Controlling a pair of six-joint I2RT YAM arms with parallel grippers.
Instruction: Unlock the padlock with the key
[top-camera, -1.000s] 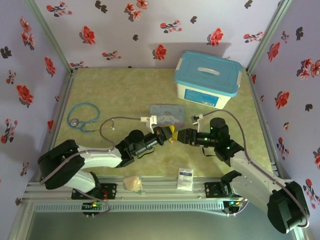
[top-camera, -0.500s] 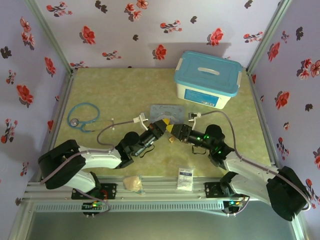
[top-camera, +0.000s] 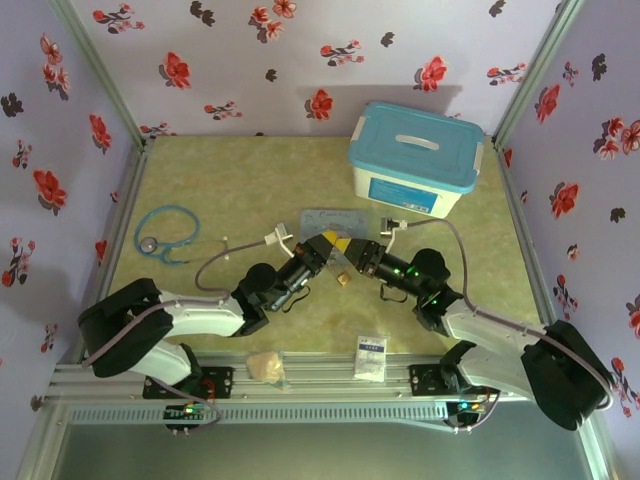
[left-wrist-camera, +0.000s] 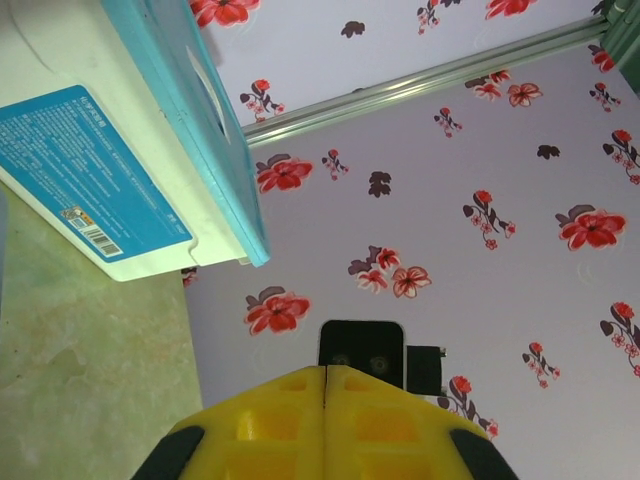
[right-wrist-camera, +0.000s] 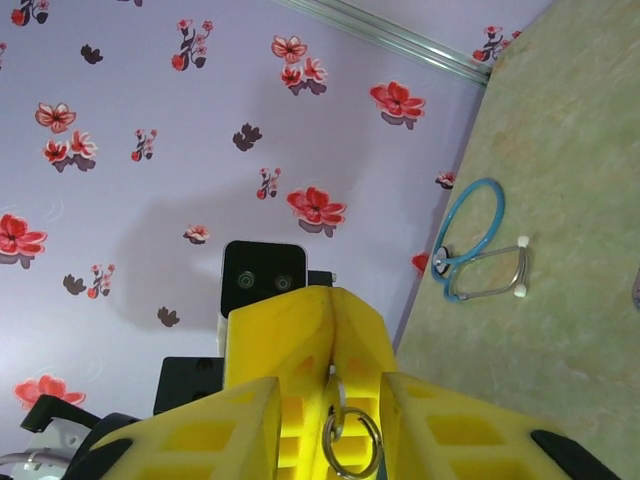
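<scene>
Grippers meeting over the middle of the table (top-camera: 240, 190). Your left gripper (top-camera: 328, 244) and right gripper (top-camera: 354, 254) now stand tip to tip; a second ago a small gap lay between them, and since then the right arm has reached in while both tips have drifted a little toward the far wall. The left's fingers (left-wrist-camera: 280, 430) are pressed flat together, no gap at the seam. In the right wrist view a metal ring (right-wrist-camera: 325, 438) hangs from that seam, so you may judge that something thin joined to it, most likely the key, is pinched there, though the key itself is too small to make out. The right's yellow fingers flank the ring on either side, neither visibly touching it; they have drawn in from wide to narrow over the last second and have not yet met, so this grip is forming, not made. The padlock (top-camera: 345, 280) shows as a small brass speck just below the meeting tips in the top view, in much the same spot as before; whether it lies on the table or dangles cannot be told. For the task, this reads as the right gripper taking hold at the ring; the lock is not yet opened.
</scene>
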